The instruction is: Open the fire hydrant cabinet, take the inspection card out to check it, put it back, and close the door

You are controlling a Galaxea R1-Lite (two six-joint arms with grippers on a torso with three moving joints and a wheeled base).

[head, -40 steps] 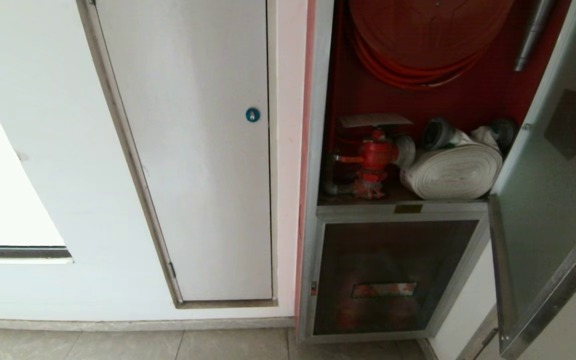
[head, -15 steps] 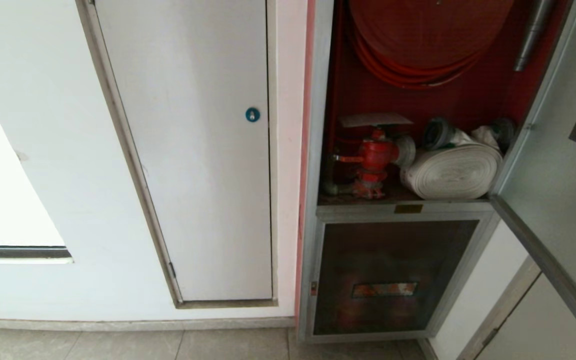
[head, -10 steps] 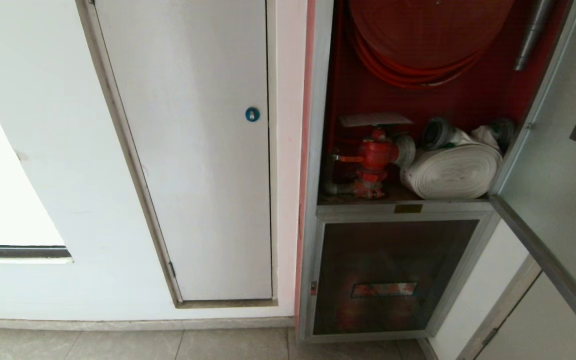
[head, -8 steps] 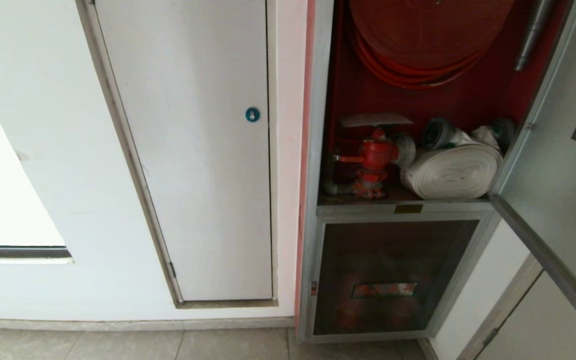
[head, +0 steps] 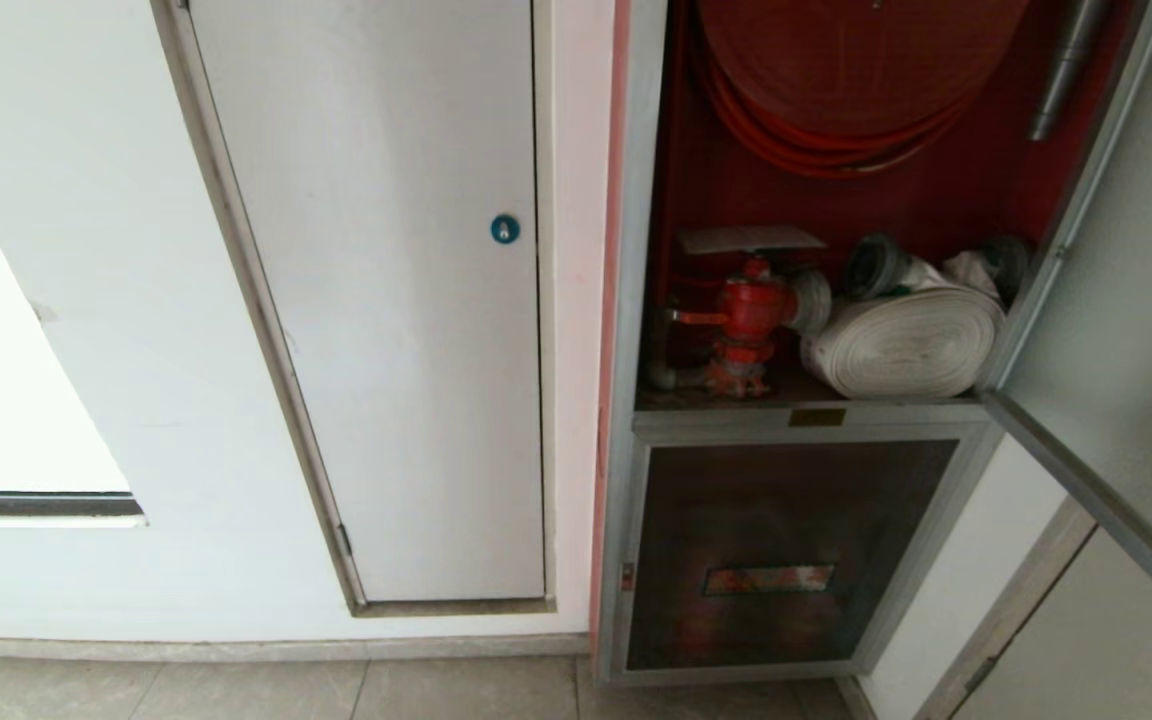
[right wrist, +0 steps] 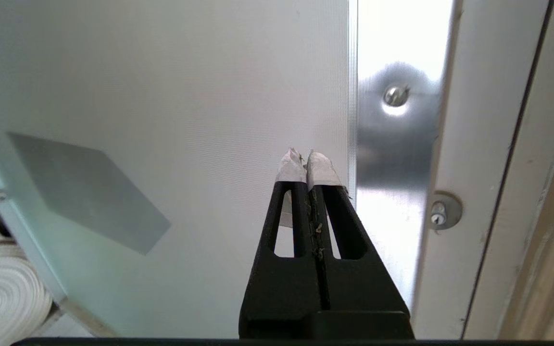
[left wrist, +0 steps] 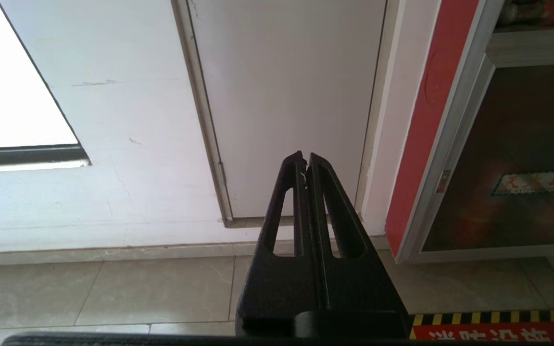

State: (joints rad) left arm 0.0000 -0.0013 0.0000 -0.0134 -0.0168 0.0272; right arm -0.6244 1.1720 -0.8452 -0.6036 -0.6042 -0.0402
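Card (head: 748,239) lies flat atop red valve (head: 748,312) in open cabinet (head: 636,300); prob light, thin, bendy, so pinch the front edge. Right gripper (right wrist: 308,154) closed, empty, by door (right wrist: 161,120); left gripper (left wrist: 304,156) closed, parked

Black two-fingered left end effector (left wrist: 305,161) pinched closed, nothing in it, aimed forward and a bit down. Black white-tipped right end effector (right wrist: 306,158) also closed, empty, pointed ahead.

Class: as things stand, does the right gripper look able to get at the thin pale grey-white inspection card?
Probably yes: the frosted glass door stands open, the card lies uncovered atop the red valve.
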